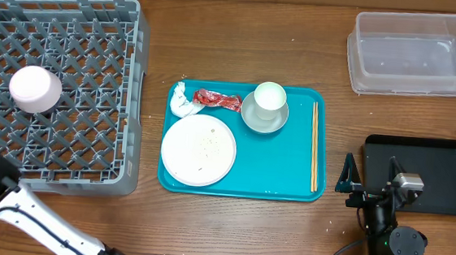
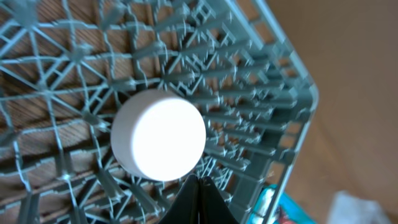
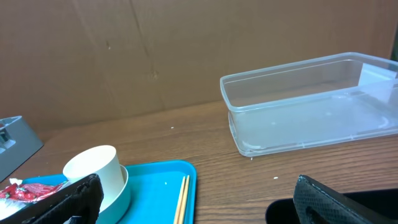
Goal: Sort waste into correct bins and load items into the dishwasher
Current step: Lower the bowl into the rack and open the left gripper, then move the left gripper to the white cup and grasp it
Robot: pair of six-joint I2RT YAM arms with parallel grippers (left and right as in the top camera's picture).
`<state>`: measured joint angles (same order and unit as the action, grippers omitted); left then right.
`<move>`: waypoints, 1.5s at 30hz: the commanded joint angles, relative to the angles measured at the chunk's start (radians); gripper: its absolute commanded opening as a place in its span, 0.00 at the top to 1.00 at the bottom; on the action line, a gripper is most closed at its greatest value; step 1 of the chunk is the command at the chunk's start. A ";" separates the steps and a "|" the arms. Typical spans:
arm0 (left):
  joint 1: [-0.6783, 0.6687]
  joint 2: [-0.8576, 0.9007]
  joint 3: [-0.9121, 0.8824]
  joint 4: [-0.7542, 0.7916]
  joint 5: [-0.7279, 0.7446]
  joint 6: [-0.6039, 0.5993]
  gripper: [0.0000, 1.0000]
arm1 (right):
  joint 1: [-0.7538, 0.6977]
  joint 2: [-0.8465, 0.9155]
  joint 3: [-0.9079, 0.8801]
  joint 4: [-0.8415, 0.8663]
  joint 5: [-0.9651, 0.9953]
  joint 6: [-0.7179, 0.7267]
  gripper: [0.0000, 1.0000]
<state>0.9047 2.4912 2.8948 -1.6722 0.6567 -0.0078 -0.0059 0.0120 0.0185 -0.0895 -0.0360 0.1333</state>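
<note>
Closed on nothing, my left gripper (image 2: 198,190) points down at the grey dish rack (image 2: 273,68), near an upturned white bowl (image 2: 158,137) on its lattice. Right gripper (image 1: 369,179) is wide open and empty, between the teal tray (image 1: 282,168) and the black tray (image 1: 444,173). The teal tray carries the crumbed plate (image 1: 198,150), a cup (image 1: 269,98) in a bowl (image 1: 249,117), the napkin (image 1: 183,102) and the red wrapper (image 1: 218,101); the clear tub (image 1: 413,52) sits apart on the counter (image 1: 244,31)

Upturned bowl (image 1: 35,89) in grey rack (image 1: 98,19). Napkin (image 1: 183,102), red wrapper (image 1: 217,101), crumbed plate (image 1: 198,149), cup (image 1: 268,100) in second bowl (image 1: 253,120): teal tray (image 1: 282,164). Clear tub (image 1: 413,60), black tray (image 1: 436,172): table's right edge.
</note>
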 commanded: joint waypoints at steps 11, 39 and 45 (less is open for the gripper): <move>-0.431 0.001 -0.045 -0.018 -0.126 -0.104 0.96 | -0.001 -0.009 -0.011 0.006 0.012 -0.004 0.00; -1.599 0.012 -0.265 0.291 -0.816 -0.076 0.46 | -0.001 -0.009 -0.011 0.005 0.012 -0.004 0.00; -1.599 0.012 -0.348 0.320 -0.776 -0.112 0.55 | -0.001 -0.009 -0.011 0.005 0.012 -0.004 0.01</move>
<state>-0.6998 2.4943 2.5839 -1.3602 -0.1139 -0.0807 -0.0059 0.0120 0.0185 -0.0902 -0.0364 0.1337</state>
